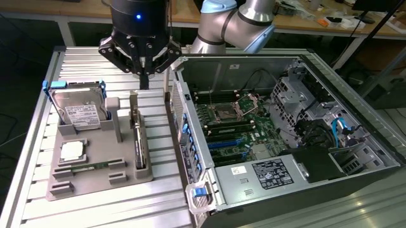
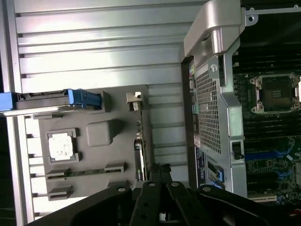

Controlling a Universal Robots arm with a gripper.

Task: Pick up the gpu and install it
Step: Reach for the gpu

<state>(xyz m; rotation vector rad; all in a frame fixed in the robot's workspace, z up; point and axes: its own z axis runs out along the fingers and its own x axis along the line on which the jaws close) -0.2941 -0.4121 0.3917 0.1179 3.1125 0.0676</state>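
currently gripper clenched on nothing, near upright gpu; light, stiff, probably fragile, so grasp its top edge.

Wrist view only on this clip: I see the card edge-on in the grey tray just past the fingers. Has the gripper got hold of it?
Observer: No. In the exterior view the gripper is shut and empty, hanging over the end of the gpu farther from that camera; the gpu stands on edge in the grey tray.
Operator: My frame cuts off the blue slots. Any card in them?
Observer: None that I see; they look bare along their length.
Operator: And the hard drive? I only get its blue edge.
Observer: It stands upright in a blue carrier, white label facing the exterior camera.
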